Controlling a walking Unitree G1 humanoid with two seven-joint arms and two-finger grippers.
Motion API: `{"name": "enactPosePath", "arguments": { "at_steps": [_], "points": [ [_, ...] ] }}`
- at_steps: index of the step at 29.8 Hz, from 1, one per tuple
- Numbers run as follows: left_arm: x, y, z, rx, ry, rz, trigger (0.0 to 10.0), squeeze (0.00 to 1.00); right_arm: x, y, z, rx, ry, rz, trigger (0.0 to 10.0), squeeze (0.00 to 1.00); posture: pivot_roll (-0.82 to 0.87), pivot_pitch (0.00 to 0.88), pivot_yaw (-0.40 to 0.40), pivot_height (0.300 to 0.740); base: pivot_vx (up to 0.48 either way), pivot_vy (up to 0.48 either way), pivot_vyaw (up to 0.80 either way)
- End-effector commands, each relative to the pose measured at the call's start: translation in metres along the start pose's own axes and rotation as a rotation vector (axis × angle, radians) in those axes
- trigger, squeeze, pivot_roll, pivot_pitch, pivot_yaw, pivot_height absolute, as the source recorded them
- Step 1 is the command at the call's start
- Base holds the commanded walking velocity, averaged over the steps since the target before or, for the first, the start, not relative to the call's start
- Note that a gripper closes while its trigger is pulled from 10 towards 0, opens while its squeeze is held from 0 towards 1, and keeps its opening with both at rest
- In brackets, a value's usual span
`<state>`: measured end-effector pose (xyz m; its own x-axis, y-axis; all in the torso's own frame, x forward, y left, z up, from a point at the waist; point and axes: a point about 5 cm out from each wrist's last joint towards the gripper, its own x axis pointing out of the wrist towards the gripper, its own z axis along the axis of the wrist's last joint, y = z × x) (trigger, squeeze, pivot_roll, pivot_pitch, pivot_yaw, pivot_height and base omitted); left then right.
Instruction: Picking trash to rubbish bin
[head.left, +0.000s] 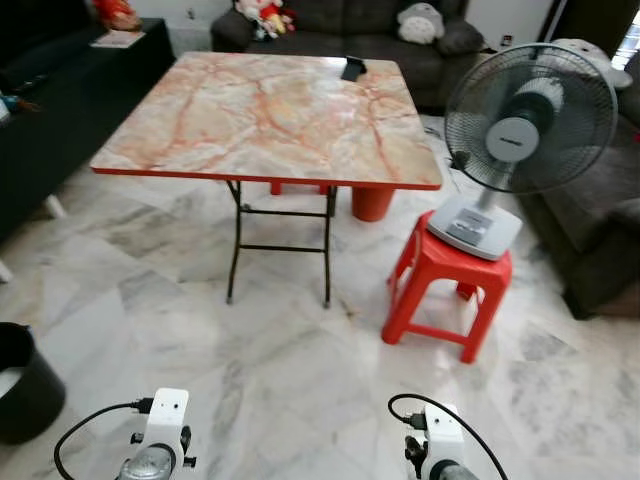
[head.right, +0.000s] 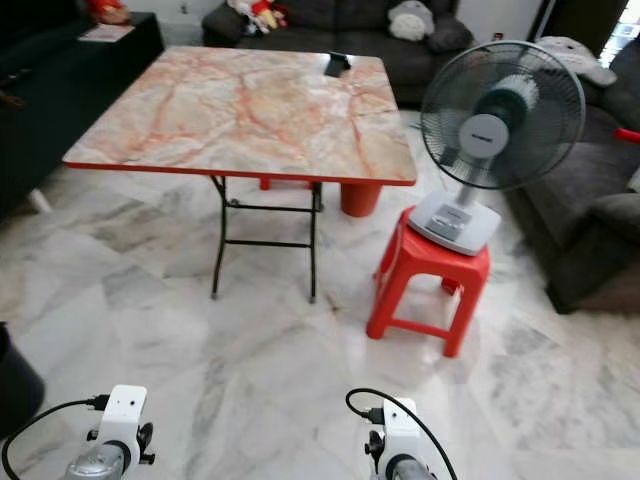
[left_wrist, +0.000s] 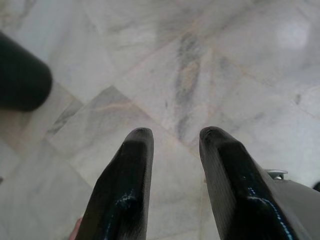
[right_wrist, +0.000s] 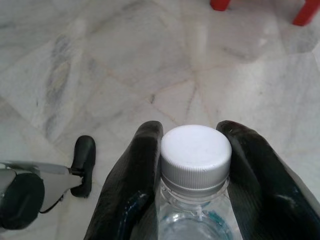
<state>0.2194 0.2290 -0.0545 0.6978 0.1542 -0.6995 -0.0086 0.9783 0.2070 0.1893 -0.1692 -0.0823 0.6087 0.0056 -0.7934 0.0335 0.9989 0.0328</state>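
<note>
The right gripper (right_wrist: 192, 150) holds a clear plastic bottle (right_wrist: 196, 220) just under its white cap (right_wrist: 195, 150); the two black fingers (right_wrist: 135, 185) press against the neck from both sides, so they are closed as far as the bottle allows. Under it is the pale marble floor (right_wrist: 125, 65).

The left gripper (left_wrist: 175, 150) holds nothing; its fingers (left_wrist: 122, 190) stand a little apart with the floor visible between them; a dark round shape (left_wrist: 20, 75) lies on the floor near it, and I cannot tell for sure what it is.

In the head views both arms are low at the bottom edge, with their white wrist parts; the left arm (head.left: 160, 430) is close to a black rubbish bin (head.left: 25, 385) that stands on the floor at the robot's left; the right arm (head.left: 440, 440) is well apart from it.

Ahead stands a folding table (head.left: 270, 110) with an orange marble-pattern top; a small dark object (head.left: 353, 68) lies at its far edge; beside the table, to the right, a grey fan (head.left: 515, 130) stands on a red plastic stool (head.left: 440, 290); a dark sofa (head.left: 340, 25) with soft toys is behind.
</note>
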Motion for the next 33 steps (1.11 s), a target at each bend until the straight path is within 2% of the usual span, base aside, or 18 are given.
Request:
{"name": "enactPosePath", "arguments": {
  "at_steps": [1,12,33],
  "points": [
    [0.001,-0.002,0.0,0.02,0.006,0.0,10.0,0.0,0.0,-0.001,0.001,0.006,0.002,-0.006,10.0,0.0,0.04,0.024,-0.029,0.74,0.0,0.0,0.8],
    [0.001,-0.004,0.002,-0.008,-0.006,0.015,10.0,0.0,0.001,0.001,0.006,-0.034,-0.01,0.008,10.0,0.0,0.05,0.002,-0.035,0.74,0.0,0.0,0.8],
    [-0.001,-0.007,-0.005,-0.021,0.009,0.011,10.0,0.0,0.002,0.003,0.011,-0.057,-0.024,0.017,10.0,0.0,0.05,0.0,-0.04,0.74,0.0,0.0,0.8]
  ]
}}
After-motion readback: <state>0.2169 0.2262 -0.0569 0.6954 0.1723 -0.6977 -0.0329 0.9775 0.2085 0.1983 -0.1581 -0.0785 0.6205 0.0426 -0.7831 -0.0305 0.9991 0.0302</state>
